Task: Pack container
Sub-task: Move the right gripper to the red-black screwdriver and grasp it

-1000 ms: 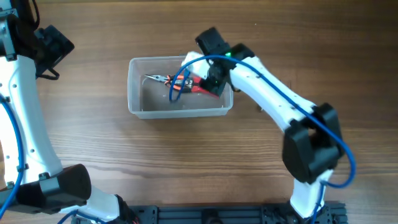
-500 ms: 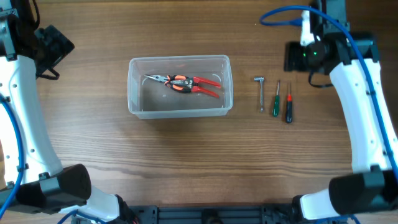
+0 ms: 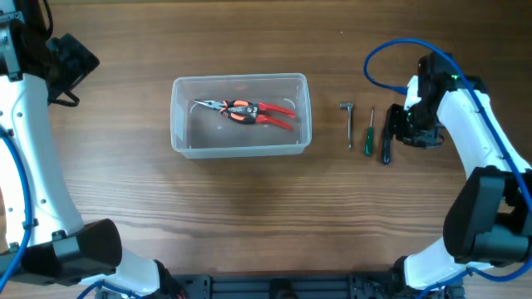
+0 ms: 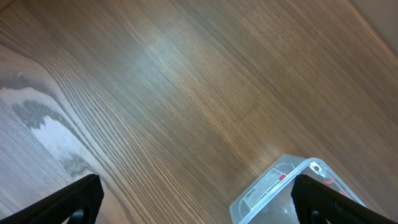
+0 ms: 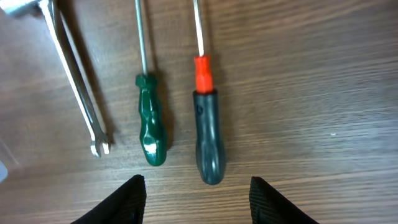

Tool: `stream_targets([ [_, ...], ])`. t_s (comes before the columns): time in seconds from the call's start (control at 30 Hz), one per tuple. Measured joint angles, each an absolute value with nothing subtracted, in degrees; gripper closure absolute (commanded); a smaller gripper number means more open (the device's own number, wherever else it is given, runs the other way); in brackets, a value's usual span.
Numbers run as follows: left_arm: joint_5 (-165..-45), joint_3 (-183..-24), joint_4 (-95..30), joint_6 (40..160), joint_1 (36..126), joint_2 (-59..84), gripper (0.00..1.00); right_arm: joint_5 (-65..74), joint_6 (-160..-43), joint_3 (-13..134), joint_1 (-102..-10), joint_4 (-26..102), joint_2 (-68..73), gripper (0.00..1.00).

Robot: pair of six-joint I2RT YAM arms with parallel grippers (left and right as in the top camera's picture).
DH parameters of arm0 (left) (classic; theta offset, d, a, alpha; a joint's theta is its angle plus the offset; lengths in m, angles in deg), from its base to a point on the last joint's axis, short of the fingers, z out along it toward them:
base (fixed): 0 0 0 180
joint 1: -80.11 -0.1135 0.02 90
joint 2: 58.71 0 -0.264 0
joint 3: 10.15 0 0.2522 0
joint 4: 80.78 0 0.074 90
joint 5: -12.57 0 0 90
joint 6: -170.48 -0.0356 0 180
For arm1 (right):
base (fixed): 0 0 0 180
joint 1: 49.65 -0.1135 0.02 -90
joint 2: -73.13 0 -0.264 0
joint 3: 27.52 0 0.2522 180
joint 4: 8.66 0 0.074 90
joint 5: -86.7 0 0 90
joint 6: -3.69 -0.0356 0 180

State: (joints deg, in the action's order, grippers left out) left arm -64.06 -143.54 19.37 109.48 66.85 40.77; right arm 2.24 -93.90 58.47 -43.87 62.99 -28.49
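Note:
The container [image 3: 178, 124], a clear plastic tub, stands left of the table's middle, and its corner [image 4: 273, 186] shows in the left wrist view. Red-handled pliers [image 3: 249, 110] lie inside it. To its right lie a metal wrench [image 3: 348, 124], a green screwdriver [image 3: 368, 137] and a black screwdriver [image 3: 386, 148] with a red collar. My right gripper [image 3: 399, 129] hovers over the black screwdriver's [image 5: 207, 140] handle end, open [image 5: 198, 196], holding nothing. My left gripper [image 3: 71, 62] is at the far left, wide open [image 4: 199, 205] and empty.
In the right wrist view the wrench [image 5: 78, 87] and green screwdriver [image 5: 150, 121] lie parallel, left of the black one. Bare wooden tabletop [image 3: 249, 208] surrounds the tub. The right arm's blue cable [image 3: 378, 54] loops above the tools.
The right gripper left the pliers lying in the container, swung away to the far right, then came down beside the screwdrivers. The left arm has not moved.

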Motion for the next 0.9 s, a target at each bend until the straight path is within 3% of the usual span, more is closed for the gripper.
stream_targets([
  [0.13, -64.06, -143.54, 19.40, 109.48, 66.85, 40.77, 0.00, 3.16, -93.51, 58.32, -43.87, 62.36, -30.13, 0.52],
  [0.57, -64.06, -143.54, 19.37, 109.48, 66.85, 40.77, 0.00, 0.71, -94.67, 58.25, -43.87, 60.92, -37.56, 0.55],
  [0.7, -64.06, -143.54, 19.37, 109.48, 66.85, 40.77, 0.00, 0.47, -95.13, 58.25, -43.87, 60.06, -39.95, 0.70],
  [0.73, -64.04, -143.54, 19.37, 109.48, 66.85, 40.77, 0.00, 0.10, -95.39, 58.38, -43.87, 60.24, -40.29, 0.86],
  [0.77, -64.06, -143.54, 19.35, 109.48, 66.85, 40.77, 0.00, -0.03, -95.30, 58.38, -43.87, 60.15, -40.34, 0.96],
  [0.9, -64.06, -143.54, 19.40, 109.48, 66.85, 40.77, 0.00, -0.30, -95.74, 58.84, -43.85, 60.11, -40.43, 0.96],
])
